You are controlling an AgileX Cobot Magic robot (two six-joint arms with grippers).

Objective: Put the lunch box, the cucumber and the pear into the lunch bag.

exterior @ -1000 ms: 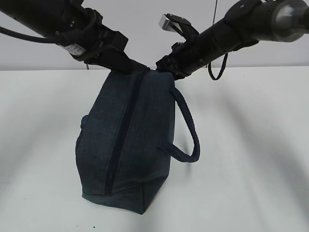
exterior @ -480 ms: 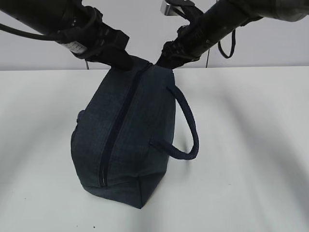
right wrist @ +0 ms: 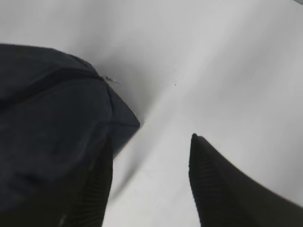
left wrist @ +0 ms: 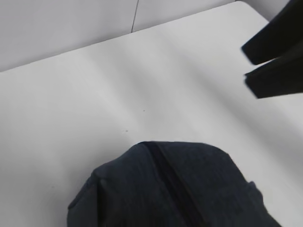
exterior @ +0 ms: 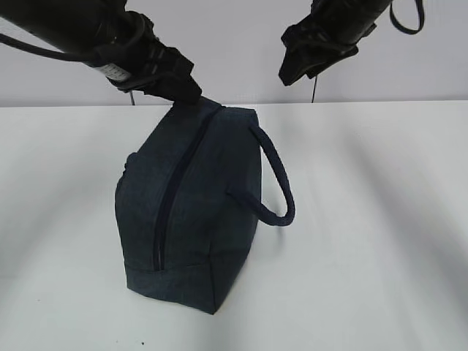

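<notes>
Lunch bag (exterior: 191,212) front and centre, folks: we see it standing on the white desk (exterior: 380,219), dark navy and boxy, its long zipper (exterior: 172,194) shut along the top and the padded loop handle (exterior: 274,179) arching off its right side. Our left gripper (exterior: 183,89) sits right at the bag's far upper corner, though we cannot tell whether it is spread or pinching the fabric. Our right gripper (right wrist: 151,184) hangs above and to the right, well clear of the bag, its fingers (right wrist: 215,189) spread with only bare desk between them. Lunch box, cucumber and pear: we cannot see any of them.
</notes>
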